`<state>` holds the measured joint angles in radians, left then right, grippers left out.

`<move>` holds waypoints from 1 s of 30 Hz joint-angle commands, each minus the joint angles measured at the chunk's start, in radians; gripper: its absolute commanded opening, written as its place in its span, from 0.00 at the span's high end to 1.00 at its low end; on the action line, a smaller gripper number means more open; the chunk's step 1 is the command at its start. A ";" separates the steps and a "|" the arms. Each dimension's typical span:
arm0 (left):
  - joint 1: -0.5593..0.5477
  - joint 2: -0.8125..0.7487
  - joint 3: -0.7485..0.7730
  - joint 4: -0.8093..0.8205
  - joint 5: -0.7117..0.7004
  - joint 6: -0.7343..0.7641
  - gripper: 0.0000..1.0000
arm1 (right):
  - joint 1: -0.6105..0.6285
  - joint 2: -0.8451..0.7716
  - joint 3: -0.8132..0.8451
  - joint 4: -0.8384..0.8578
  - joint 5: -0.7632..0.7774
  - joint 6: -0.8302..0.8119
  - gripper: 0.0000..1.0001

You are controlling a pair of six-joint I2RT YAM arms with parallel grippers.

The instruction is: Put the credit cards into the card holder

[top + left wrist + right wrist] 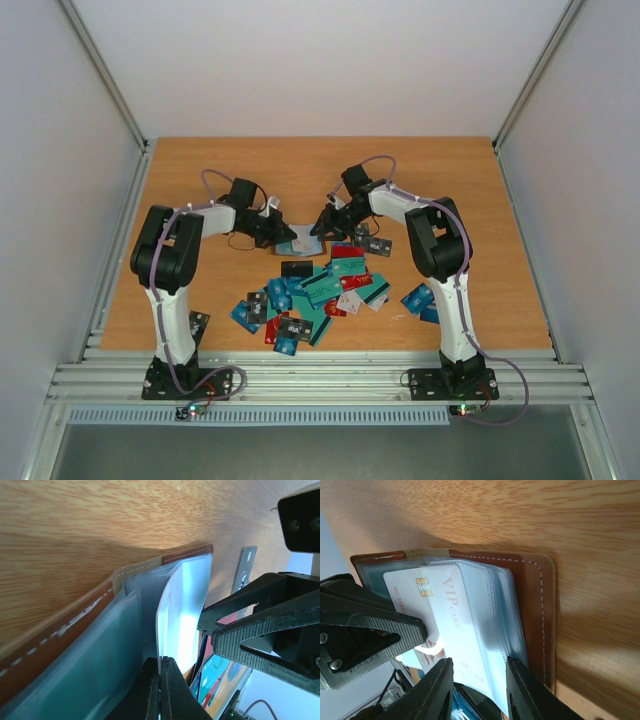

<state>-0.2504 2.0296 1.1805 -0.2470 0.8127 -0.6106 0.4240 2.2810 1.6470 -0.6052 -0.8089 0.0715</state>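
The left gripper (pixel 160 664) is clenched on the white card (pixel 410 592). It pinches the card flat near one long edge, beside the gold chip. The other half of this card, with the words "VIP card", seems to lie under a clear plastic sleeve (pixel 495 610).

The right gripper (pixel 479 664) meets it from the opposite side. Its two fingers stand apart, one on each side of the lower end of the card and the stack of sleeves. I cannot tell if they press on anything or only stand around it.

Both grippers work at the card holder (pixel 540 610). It is brown with pale stitching and lies open around the middle of the worktop (pixel 250 170), between the two gripper tips. Its sleeves are turned up and its cover is flat on the wood.

The other credit cards (pixel 310 292) lie in a loose, overlapping heap between the card holder and the near edge. They are mostly teal and blue, with some red and black ones. A few cards lie apart: some beside the right arm, and one by the left arm close to the near edge.
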 commanded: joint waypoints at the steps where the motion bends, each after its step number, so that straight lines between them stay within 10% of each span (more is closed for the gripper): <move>1: -0.039 0.025 -0.008 0.029 -0.064 -0.012 0.97 | 0.010 0.013 -0.037 -0.041 0.027 0.042 0.69; 30: -0.082 0.030 0.224 -0.485 -0.203 0.151 0.53 | 0.010 -0.012 -0.024 -0.032 0.022 0.086 0.69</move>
<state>-0.3325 2.0663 1.3731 -0.5983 0.6720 -0.4824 0.4274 2.2803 1.6424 -0.6048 -0.8238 0.1421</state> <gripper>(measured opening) 0.456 0.309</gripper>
